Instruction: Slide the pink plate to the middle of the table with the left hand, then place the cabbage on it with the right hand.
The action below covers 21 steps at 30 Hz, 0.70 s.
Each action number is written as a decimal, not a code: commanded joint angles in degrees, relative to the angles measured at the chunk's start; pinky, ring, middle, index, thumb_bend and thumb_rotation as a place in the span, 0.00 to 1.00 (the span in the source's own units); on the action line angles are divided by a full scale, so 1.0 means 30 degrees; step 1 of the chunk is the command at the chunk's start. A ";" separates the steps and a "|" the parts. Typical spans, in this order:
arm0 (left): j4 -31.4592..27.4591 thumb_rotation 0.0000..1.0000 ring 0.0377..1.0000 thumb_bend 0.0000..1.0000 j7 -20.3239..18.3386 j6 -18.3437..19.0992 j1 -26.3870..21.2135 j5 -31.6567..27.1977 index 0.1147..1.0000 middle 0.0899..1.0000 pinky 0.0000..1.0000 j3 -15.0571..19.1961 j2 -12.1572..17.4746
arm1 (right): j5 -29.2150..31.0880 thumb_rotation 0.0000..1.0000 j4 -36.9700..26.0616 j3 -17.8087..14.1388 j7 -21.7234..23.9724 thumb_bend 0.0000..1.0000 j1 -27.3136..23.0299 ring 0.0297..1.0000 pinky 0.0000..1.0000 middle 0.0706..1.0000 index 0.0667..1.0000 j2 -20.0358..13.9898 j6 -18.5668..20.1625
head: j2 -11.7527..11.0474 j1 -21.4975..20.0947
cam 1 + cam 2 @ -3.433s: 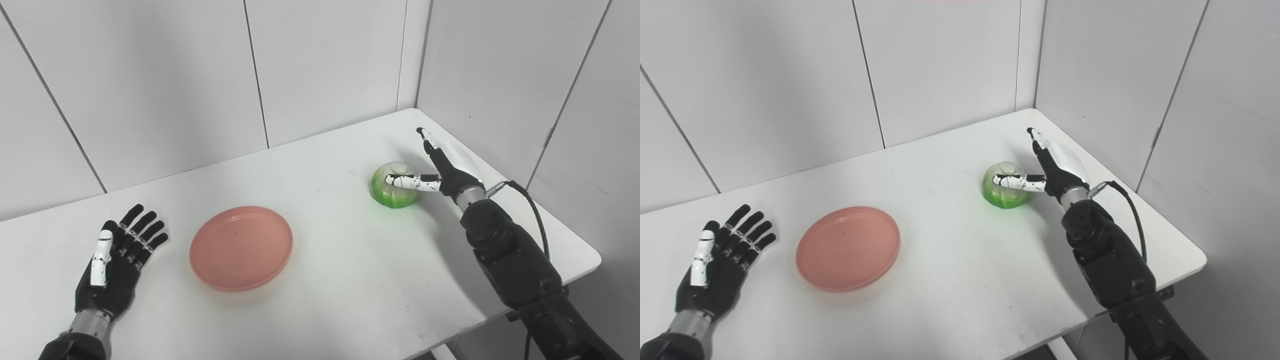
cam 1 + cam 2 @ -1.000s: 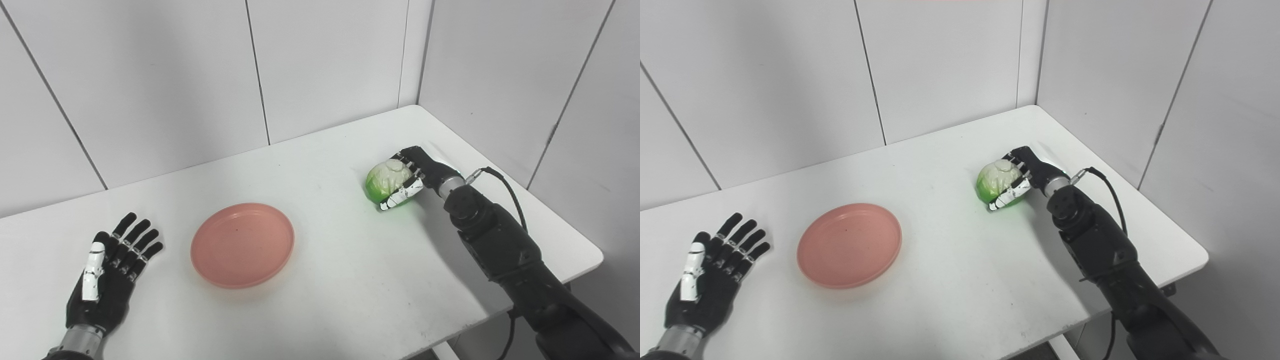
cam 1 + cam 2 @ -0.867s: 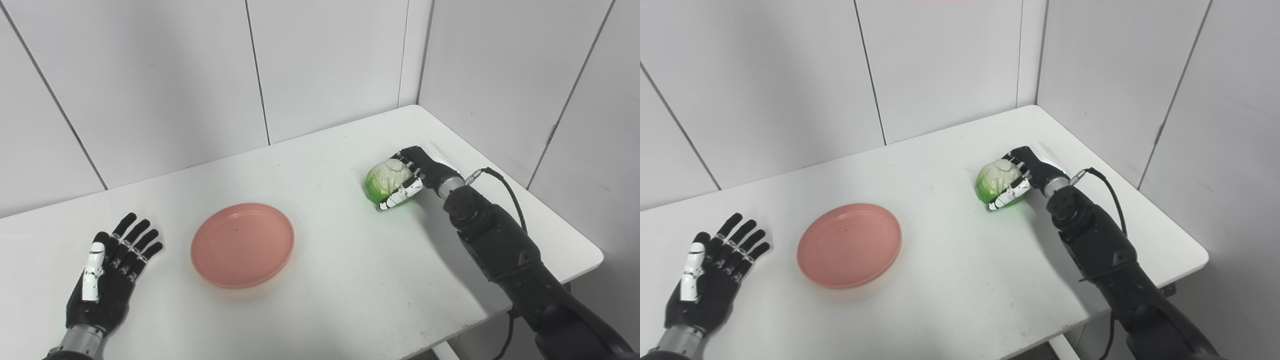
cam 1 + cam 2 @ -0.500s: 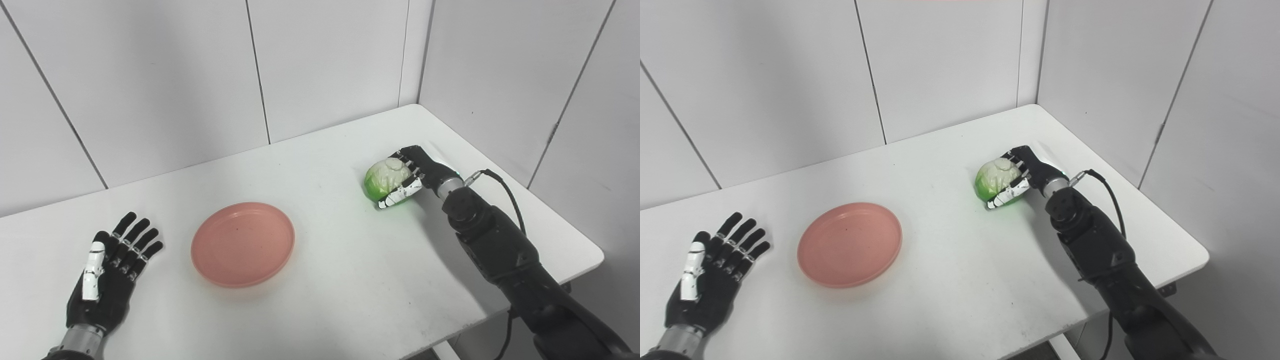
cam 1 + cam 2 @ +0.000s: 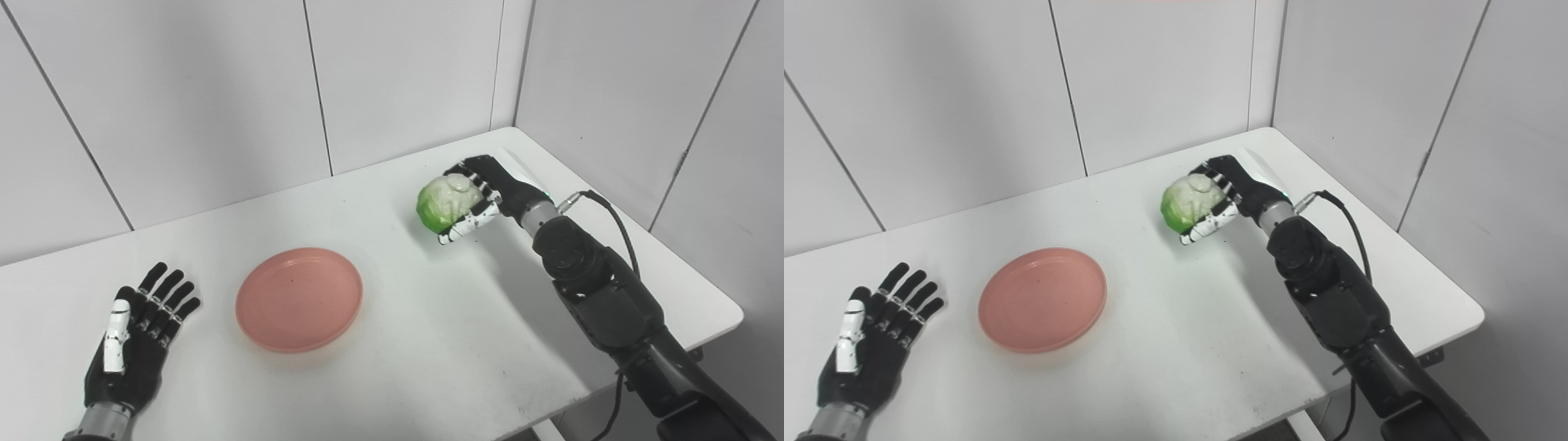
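The pink plate (image 5: 299, 299) lies flat on the white table (image 5: 429, 343), left of the table's middle. My right hand (image 5: 490, 193) is shut on the green and white cabbage (image 5: 446, 201) and holds it in the air above the table, to the right of the plate and farther back. Its fingers wrap the cabbage's far side and the thumb crosses its near side. My left hand (image 5: 135, 340) lies open and flat on the table, a short way left of the plate and not touching it.
White wall panels close the back and right sides of the table. The table's front edge and rounded right corner (image 5: 732, 312) are in view. A black cable (image 5: 612, 214) loops from my right wrist.
My right hand closed around the cabbage, then lifted it off the table and carried it left, toward the plate. The plate and left hand stayed put. The camera shifted slightly.
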 commanded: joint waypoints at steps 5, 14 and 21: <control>-0.1433 0.90 0.89 0.53 0.1330 0.1883 0.1895 0.0532 0.88 0.89 0.87 -0.0835 -0.1007 | 0.0116 0.00 -0.1829 0.0684 0.1129 0.53 -0.1864 0.39 0.34 0.41 0.49 0.0550 0.0631 | 0.0062 0.1589; -0.5027 0.98 0.89 0.48 0.3825 0.3980 0.3103 0.0973 0.88 0.89 0.87 -0.1607 -0.2393 | 0.0277 0.00 -0.1712 0.2132 0.2170 0.53 -0.3025 0.39 0.34 0.41 0.49 0.2203 0.0165 | 0.0217 0.4538; -0.5993 1.00 0.91 0.46 0.5298 0.4590 0.3200 0.1738 0.89 0.91 0.90 -0.2106 -0.3317 | -0.0084 0.00 -0.0606 0.3861 0.2403 0.52 -0.3673 0.37 0.32 0.40 0.50 0.3886 -0.0259 | 0.0330 0.6164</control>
